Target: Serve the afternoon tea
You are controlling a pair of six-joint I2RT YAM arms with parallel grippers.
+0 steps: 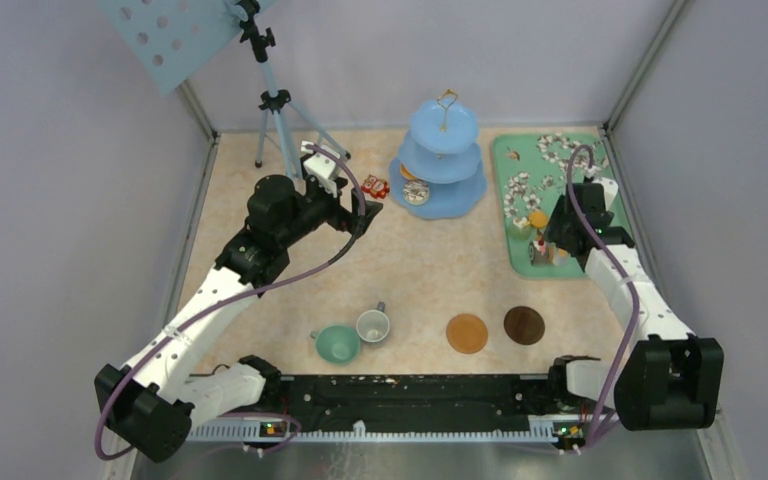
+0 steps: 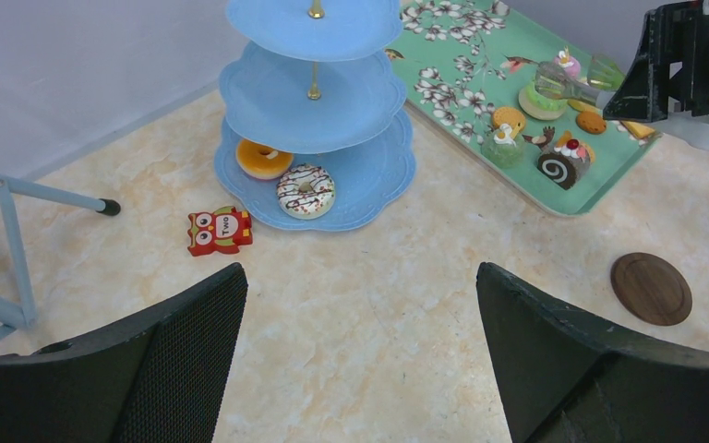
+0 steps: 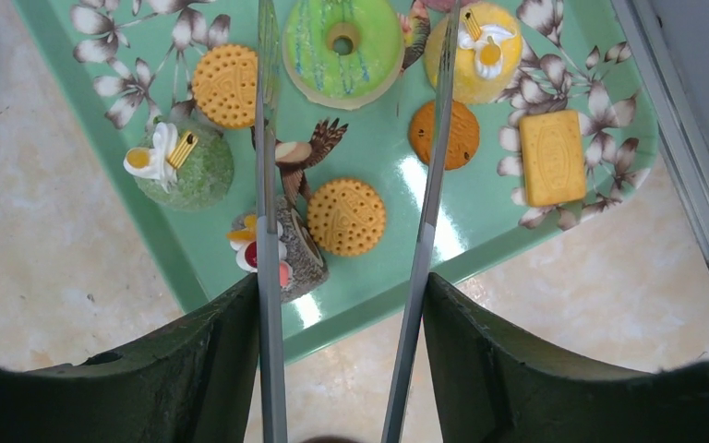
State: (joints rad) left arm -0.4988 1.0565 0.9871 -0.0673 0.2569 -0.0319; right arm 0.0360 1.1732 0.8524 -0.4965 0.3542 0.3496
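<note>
A: What was held in the right gripper [image 3: 342, 286]?

B: The tongs [image 3: 266, 166] were gripped, one metal blade laid against each finger. The fingers were set wide, so the blades were sprung apart. The left gripper [image 2: 362, 272] was spread open with nothing in it, above the surface [image 2: 102, 268] and short of the stand [image 2: 369, 175].

A: Which step was judged to be in hand?

B: A sweet was being picked off the green tray [image 3: 383, 175], at the surface's far right corner, for the stand at the middle of the far edge. Two donuts [image 2: 306, 190] were laid on its bottom tier. By the near edge, the teal cup [image 1: 337, 343] and grey-white cup [image 1: 372, 325] were stood off the coasters [image 1: 467, 333].

A: What was called for next?

B: A round orange biscuit [image 3: 346, 217] was seen between the blades, though the height above it could not be told. Lowering and a gentle squeeze would be needed, with the roll cake [image 3: 297, 254] just beside one blade left alone.

A: And the axis?

B: The tongs were pointed toward the far edge, roughly along the tray's length. The round biscuit was laid flat, with no long axis.
</note>
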